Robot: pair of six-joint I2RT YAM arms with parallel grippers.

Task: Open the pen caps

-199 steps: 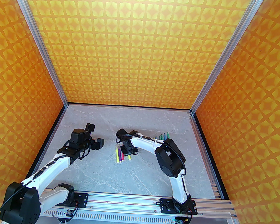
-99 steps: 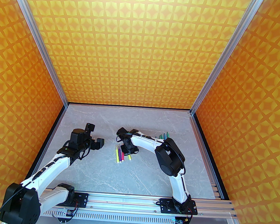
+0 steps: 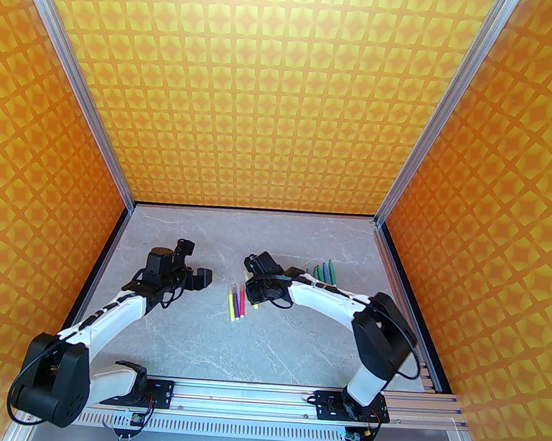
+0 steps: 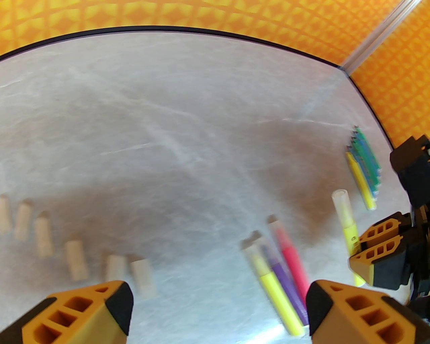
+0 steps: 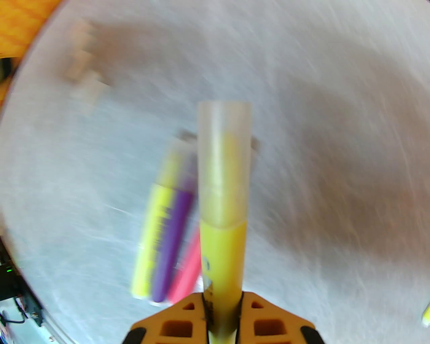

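Behind, pens (image 5: 168, 235) blur — right end effector (image 5: 221, 300) grips yellow pen (image 5: 222, 248).

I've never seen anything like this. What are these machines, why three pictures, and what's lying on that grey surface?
These are two robot arms, the left arm and the right arm, bolted at the near edge of a table. The wide picture looks down from above and behind them. The other two come from a camera on each wrist, showing that arm's own orange fingers. The left gripper is open and empty. The right gripper pinches a yellow pen whose clear cap is still on. On the table lie three capped pens, a bunch of uncapped pens farther right, and a row of loose caps on the left.
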